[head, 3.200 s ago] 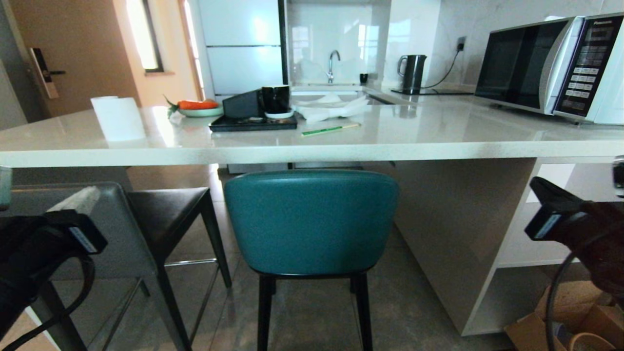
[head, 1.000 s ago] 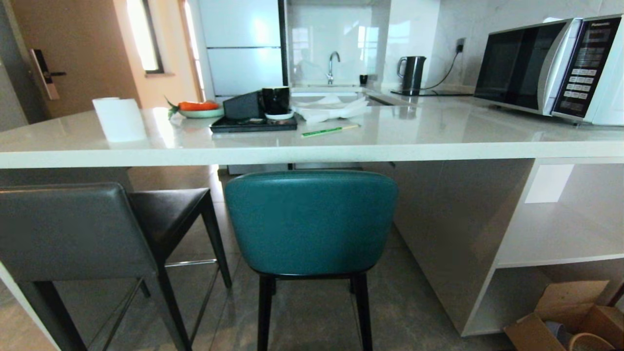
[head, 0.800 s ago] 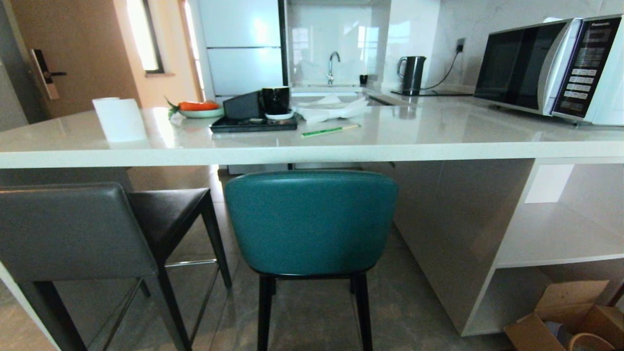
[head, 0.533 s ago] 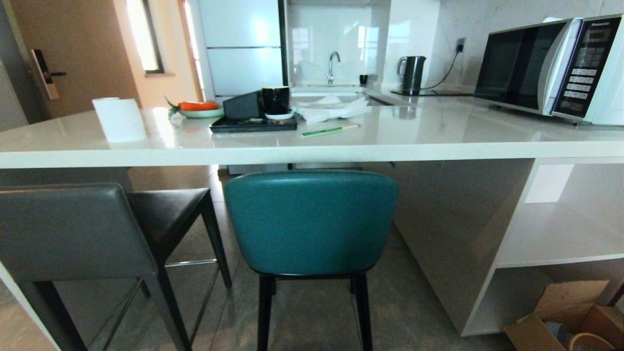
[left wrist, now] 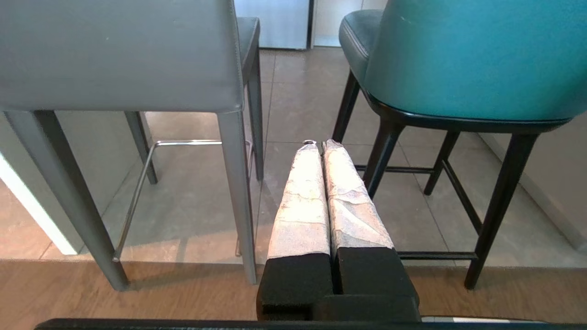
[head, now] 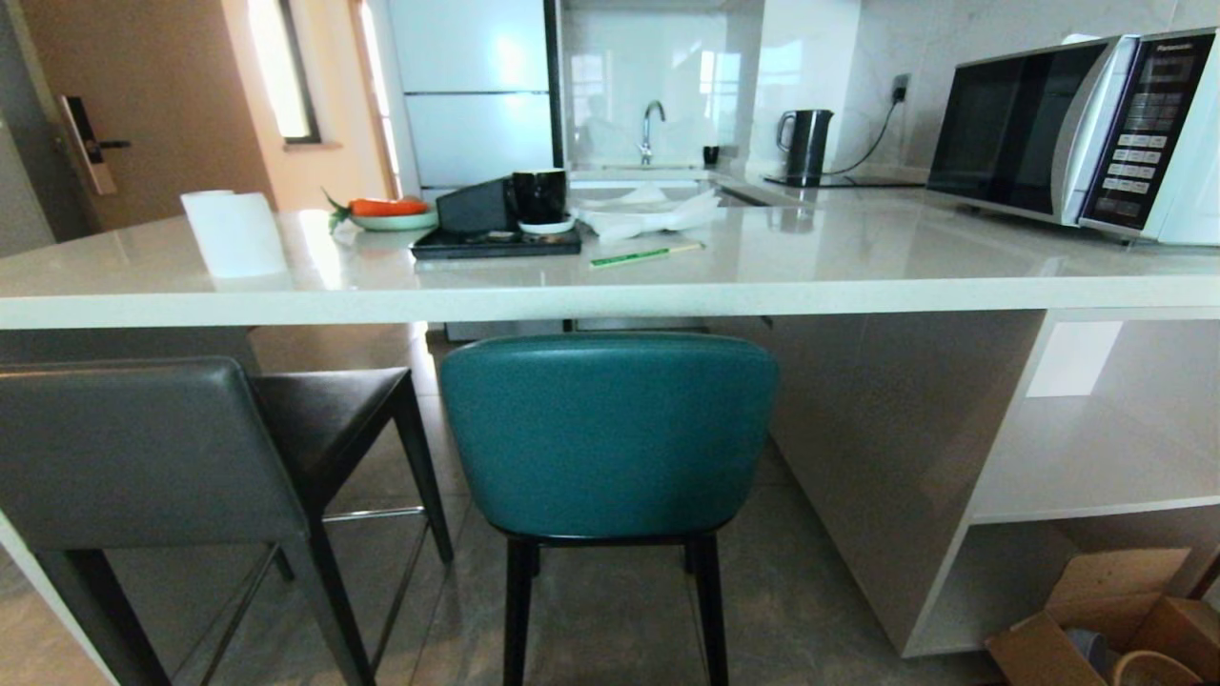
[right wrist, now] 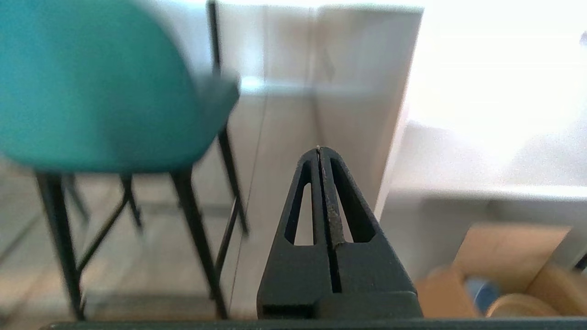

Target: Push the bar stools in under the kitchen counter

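Observation:
The teal bar stool (head: 608,433) with black legs stands right in front of me, its curved back just below the edge of the white kitchen counter (head: 610,286). To its left is the dark-grey stool (head: 143,448) with a square low back and chrome footrest (head: 372,514). Neither arm shows in the head view. My left gripper (left wrist: 319,145) hangs low, shut and empty, facing the gap between the grey stool (left wrist: 114,55) and the teal stool (left wrist: 467,59). My right gripper (right wrist: 319,150) is shut and empty, to the right of the teal stool (right wrist: 91,87), facing the counter's end panel (right wrist: 357,91).
On the counter sit a paper roll (head: 232,232), a plate with a carrot (head: 386,211), a black tray with a mug (head: 496,238), a green pencil (head: 646,253), a kettle (head: 806,141) and a microwave (head: 1077,129). Cardboard boxes (head: 1106,619) lie on the floor under open shelves at the right.
Both arms, seen at the lower corners of the head view a few seconds ago, have dropped out of it. Over the last second the head view is unchanged.

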Robot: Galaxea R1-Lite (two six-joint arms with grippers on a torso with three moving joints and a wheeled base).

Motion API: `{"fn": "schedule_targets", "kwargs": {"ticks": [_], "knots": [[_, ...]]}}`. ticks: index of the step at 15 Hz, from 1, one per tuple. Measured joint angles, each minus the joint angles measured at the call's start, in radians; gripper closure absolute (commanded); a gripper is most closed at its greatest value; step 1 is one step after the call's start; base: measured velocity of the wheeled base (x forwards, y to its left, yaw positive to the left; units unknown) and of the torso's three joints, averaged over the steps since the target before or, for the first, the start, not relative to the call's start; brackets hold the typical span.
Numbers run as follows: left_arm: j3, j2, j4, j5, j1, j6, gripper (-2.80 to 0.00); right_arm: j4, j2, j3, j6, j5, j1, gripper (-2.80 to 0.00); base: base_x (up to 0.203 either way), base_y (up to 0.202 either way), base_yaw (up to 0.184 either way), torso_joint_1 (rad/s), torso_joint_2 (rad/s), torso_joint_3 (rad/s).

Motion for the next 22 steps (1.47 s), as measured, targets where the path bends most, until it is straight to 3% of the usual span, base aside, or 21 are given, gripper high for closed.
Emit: {"fn": "schedule_targets", "kwargs": {"ticks": [4, 8, 11, 16, 17, 20, 22], "knots": [[0.001, 0.0, -0.001, 0.009, 0.0, -0.02, 0.0, 0.163, 0.0, -0.203, 0.0, -0.01, 0.0, 0.0, 0.0, 0.0, 0.0, 0.0, 0.0, 0.0], [0.002, 0.0, -0.001, 0.011, 0.001, -0.02, 0.0, 0.062, 0.001, -0.027, -0.003, -0.015, 0.0, 0.0, 0.0, 0.0, 0.0, 0.0, 0.0, 0.0], [0.002, 0.0, -0.002, 0.006, 0.001, -0.014, 0.0, -0.078, 0.002, 0.092, -0.081, -0.031, 0.001, 0.0, 0.0, 0.0, 0.0, 0.0, 0.0, 0.0], [0.0, 0.0, -0.002, 0.005, 0.001, -0.003, 0.0, -0.034, 0.002, 0.113, -0.105, 0.0, 0.001, 0.0, 0.0, 0.0, 0.0, 0.0, 0.0, 0.0], [0.0, 0.0, -0.002, 0.005, 0.001, -0.003, 0.0, 0.001, 0.002, 0.113, -0.121, -0.039, 0.001, 0.0, 0.0, 0.0, 0.0, 0.0, 0.0, 0.0], [0.0, 0.0, -0.002, 0.007, 0.001, -0.005, 0.0, 0.04, 0.002, 0.113, -0.15, -0.259, 0.001, 0.0, 0.0, 0.0, 0.0, 0.0, 0.0, 0.0], [0.002, 0.0, -0.002, 0.005, 0.0, -0.004, 0.0, 0.065, 0.003, 0.064, -0.177, -0.317, -0.004, 0.0, 0.0, 0.0, 0.0, 0.0, 0.0, 0.0]]}}
